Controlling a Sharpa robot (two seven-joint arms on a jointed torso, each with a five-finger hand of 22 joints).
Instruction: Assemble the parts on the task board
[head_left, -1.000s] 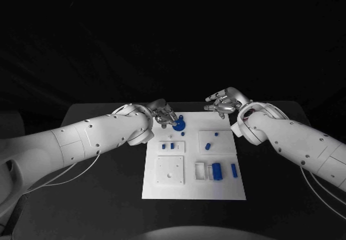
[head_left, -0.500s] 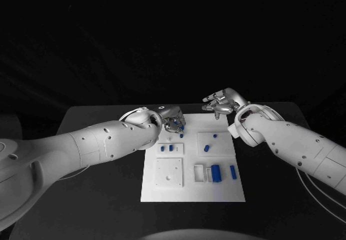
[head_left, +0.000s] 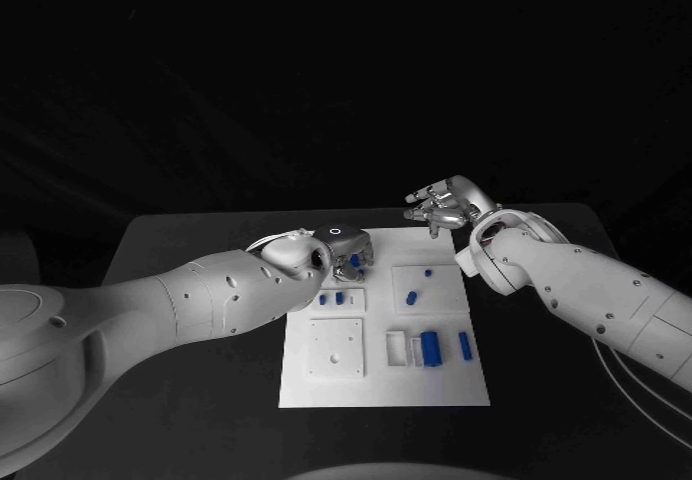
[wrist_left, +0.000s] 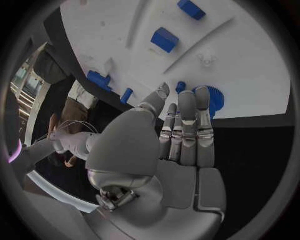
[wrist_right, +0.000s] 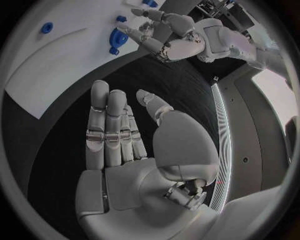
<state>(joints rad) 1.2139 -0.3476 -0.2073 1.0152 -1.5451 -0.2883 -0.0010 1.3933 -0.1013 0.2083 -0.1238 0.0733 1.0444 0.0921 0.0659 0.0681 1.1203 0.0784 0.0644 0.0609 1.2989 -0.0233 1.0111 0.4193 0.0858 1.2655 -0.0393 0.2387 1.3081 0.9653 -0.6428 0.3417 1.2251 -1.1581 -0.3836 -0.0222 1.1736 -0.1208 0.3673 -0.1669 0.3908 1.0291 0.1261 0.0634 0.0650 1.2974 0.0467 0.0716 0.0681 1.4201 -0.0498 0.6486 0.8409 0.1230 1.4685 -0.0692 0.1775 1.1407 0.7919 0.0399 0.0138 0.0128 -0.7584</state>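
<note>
1. The blue toothed disc (wrist_left: 211, 99) is found at the far edge of the task board (head_left: 447, 375).
2. The left hand (wrist_left: 181, 125) is seen with fingers straight and pressed together, fingertips at the disc; actual contact cannot be told.
3. The right hand (wrist_right: 119, 135) is held empty, fingers extended, off the board.
4. The disc is judged light, rigid and slippery-faced; a grip across its toothed rim is advised.

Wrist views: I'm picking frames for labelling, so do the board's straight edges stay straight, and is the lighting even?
Left wrist view: fisheye bends the task board edge into a curve behind the left hand. Right wrist view: the board edge bows likewise beyond the right hand. Head view: the board is brightly lit, edges straight, and the surroundings are dark.
</note>
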